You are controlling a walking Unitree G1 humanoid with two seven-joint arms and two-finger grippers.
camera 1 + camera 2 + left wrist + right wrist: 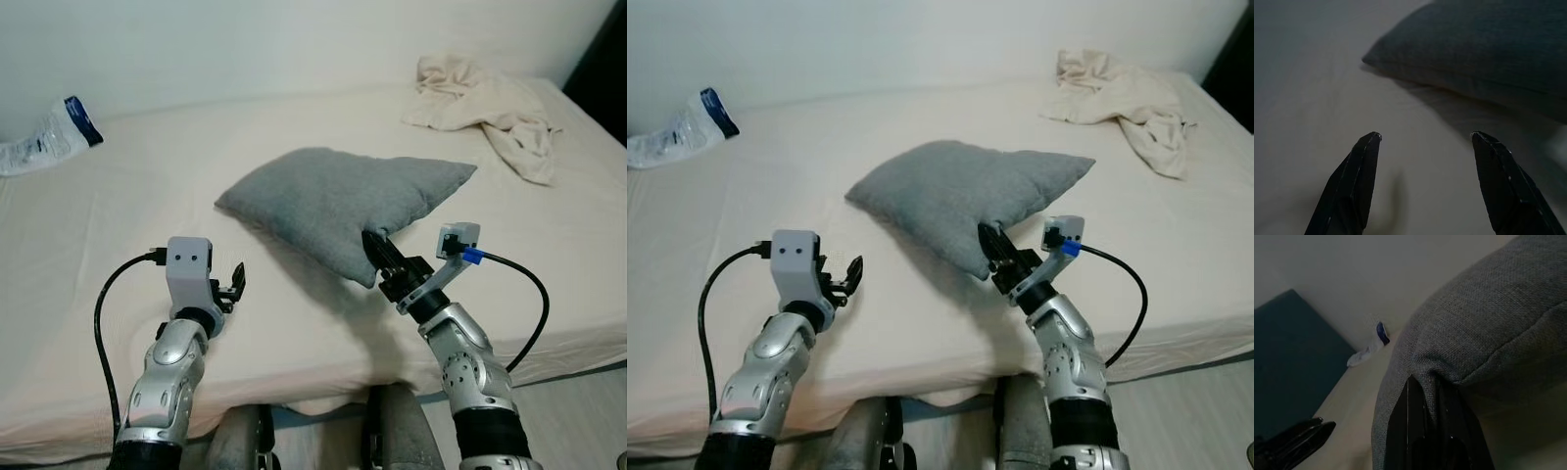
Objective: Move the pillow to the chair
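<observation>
While the grey pillow [343, 201] is partly lifted off the bed [118, 215], you have only its near corner pinched.

Your right gripper [377, 252] is closed on that corner, fabric bunched between its fingers, so lift slowly and watch for slip; the rest will hang and drag on the sheet. Your left gripper [235, 281] hovers just beside the pillow's left edge, fingers spread wide and holding nothing; consider bringing it under that edge for a second hold.

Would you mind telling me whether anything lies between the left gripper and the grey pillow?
Nothing visible does: only bare bed sheet separates the open left gripper from the pillow.
</observation>
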